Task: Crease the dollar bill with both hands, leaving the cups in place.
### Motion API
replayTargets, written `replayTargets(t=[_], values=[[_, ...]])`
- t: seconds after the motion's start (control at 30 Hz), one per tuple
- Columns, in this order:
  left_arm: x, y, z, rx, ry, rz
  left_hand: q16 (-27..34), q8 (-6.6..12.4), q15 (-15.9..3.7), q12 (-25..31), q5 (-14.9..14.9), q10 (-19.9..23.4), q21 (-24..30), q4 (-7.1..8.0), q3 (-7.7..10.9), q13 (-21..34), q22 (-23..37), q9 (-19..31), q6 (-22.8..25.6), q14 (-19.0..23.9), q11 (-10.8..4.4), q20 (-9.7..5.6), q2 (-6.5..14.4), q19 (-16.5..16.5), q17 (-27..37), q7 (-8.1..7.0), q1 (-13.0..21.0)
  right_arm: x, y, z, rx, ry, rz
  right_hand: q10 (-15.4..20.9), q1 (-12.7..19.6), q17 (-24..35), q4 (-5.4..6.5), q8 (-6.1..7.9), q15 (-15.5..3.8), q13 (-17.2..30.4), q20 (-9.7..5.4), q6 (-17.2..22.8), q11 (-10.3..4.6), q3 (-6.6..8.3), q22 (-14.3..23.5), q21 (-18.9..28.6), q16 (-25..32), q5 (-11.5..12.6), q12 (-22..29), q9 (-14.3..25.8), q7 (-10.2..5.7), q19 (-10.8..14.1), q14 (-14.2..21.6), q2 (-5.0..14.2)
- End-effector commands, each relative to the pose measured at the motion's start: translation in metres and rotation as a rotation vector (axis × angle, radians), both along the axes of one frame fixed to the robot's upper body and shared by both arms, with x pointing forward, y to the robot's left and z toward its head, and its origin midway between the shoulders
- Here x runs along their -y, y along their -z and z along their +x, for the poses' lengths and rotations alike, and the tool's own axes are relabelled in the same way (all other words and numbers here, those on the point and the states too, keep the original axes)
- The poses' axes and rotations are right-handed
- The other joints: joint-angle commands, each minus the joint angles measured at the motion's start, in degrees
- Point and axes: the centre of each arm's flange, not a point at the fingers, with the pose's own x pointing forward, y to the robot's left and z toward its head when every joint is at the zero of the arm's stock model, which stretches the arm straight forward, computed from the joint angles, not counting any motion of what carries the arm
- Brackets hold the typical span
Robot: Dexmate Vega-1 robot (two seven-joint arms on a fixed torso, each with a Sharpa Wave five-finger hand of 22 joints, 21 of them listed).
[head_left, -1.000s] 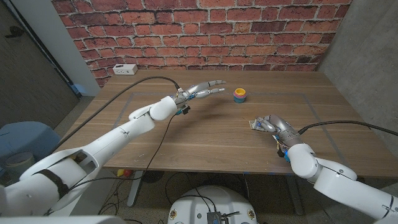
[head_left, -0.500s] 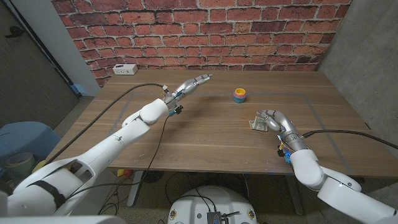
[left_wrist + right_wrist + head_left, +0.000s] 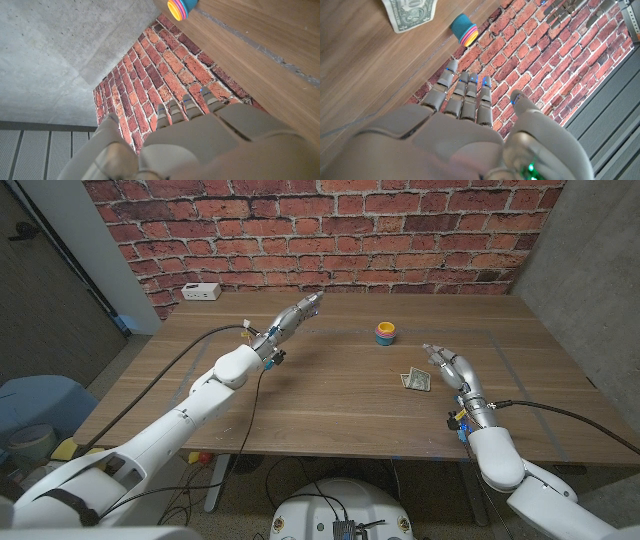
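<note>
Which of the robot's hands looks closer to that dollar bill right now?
The right hand, probably. It hangs open just beside the folded green dollar bill, while the left hand is raised far across the wooden table, to the left of the stack of colourful cups.

The dollar bill lies on the table, right of centre. The stacked cups stand behind it, a little to its left. A small box sits at the far left corner, by the wall.
</note>
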Motion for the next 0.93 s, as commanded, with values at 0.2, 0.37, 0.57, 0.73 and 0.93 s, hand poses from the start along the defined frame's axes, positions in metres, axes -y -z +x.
replayTargets(t=[0.2,0.37,0.57,0.73,0.93], values=[[-0.039,0.014,-0.013,-0.068,0.072,-0.151,-0.4,0.11,-1.06,0.3,0.2,-1.3,-0.2,0.4,0.02,-0.1,-0.1,-0.1,-1.1,-2.1,-0.38,-2.26,1.1,-0.3,-0.2,0.35,0.2,0.02,-0.015,0.007,0.131,-0.188,0.26,-0.9,-1.0,-0.3,-0.24,-0.13,0.64,0.2,0.55,-1.2,0.54,-1.34,-0.1,0.0,-0.2,-0.1,0.4,0.1,0.33,-0.3,-0.5,-2.37],[-0.052,0.018,-0.016,-0.072,0.084,-0.178,-0.2,0.05,-1.42,0.5,0.4,-1.2,-0.2,0.77,0.32,-0.2,-0.2,-0.2,-1.7,-2.5,-0.72,-2.45,2.1,-0.2,-0.3,1.04,0.2,0.024,-0.025,0.008,0.17,-0.229,0.324,-0.9,-1.5,-0.5,-0.26,0.06,0.71,0.2,0.64,-1.2,0.73,-1.78,-0.1,0.0,-0.2,-0.1,0.5,0.1,0.59,-0.2,-0.4,-2.95],[-0.068,0.024,-0.018,-0.094,0.1,-0.201,0.1,0.32,-1.64,0.8,1.0,-0.8,-0.2,2.9,1.46,-0.3,-0.2,-0.2,-1.6,-2.6,-0.25,-2.44,5.8,0.0,-0.3,1.97,-0.4,0.035,-0.039,0.009,0.2,-0.186,0.365,-0.4,-2.2,-0.7,-0.22,0.33,0.99,0.2,0.64,-0.9,0.79,-2.29,-0.2,0.1,0.0,0.0,0.9,0.1,0.88,0.1,0.1,-3.5],[-0.086,0.034,-0.014,-0.12,0.092,-0.208,0.1,0.24,-1.77,0.8,1.1,-1.0,-0.2,3.49,1.6,-0.4,-0.2,-0.2,-1.9,-2.8,-0.21,-2.62,6.2,0.0,-0.3,1.96,-0.6,0.021,-0.045,0.005,0.196,-0.134,0.355,0.1,-2.6,-0.8,-0.19,0.51,1.26,0.2,0.67,-0.6,1.02,-2.56,-0.2,0.1,0.1,0.1,1.1,0.1,1.14,0.0,0.3,-3.77],[-0.107,0.053,-0.001,-0.195,0.071,-0.272,-0.2,-0.04,-1.35,0.5,1.1,-2.1,-0.5,4.14,1.44,-0.4,-0.2,-0.2,-3.0,-4.0,-0.08,-2.46,5.8,-0.5,-0.3,2.29,-0.9,-0.019,-0.061,0.007,0.29,-0.22,0.368,3.0,0.5,-2.2,-3.2,1.32,0.68,0.1,0.98,1.1,0.97,-0.31,-0.2,0.7,0.6,0.7,2.1,0.0,1.38,1.6,3.2,-2.05]])
